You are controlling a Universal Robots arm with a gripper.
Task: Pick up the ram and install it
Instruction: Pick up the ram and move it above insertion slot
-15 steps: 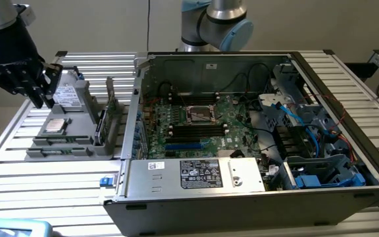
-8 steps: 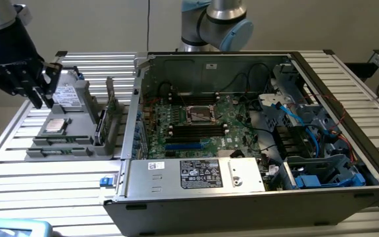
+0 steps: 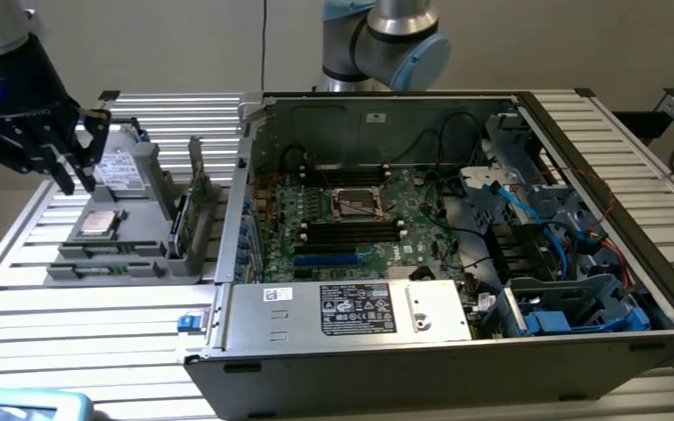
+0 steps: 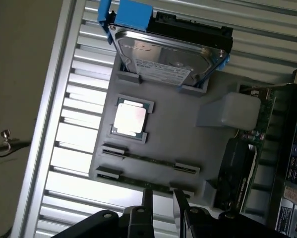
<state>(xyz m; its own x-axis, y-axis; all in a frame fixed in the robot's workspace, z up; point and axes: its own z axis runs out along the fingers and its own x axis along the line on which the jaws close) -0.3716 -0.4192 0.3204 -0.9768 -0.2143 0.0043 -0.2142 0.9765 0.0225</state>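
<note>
One ram (image 4: 133,180) is sat in the tray (image 4: 188,146), and the gripper (image 4: 163,201) is held part open, empty, just above it.

Bright glare on the slatted table (image 3: 91,329) and processor chip (image 4: 130,118); dim, shadowed depths inside the computer case (image 3: 431,373)

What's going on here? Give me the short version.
A single robot arm has its tool open above a grey parts tray, which sits to the exterior view's left of the open computer case. The tray holds a hard drive, a processor and two ram sticks lying in their slots. The tool holds nothing and hangs over the outer ram stick; neither stick has been lifted.
</note>
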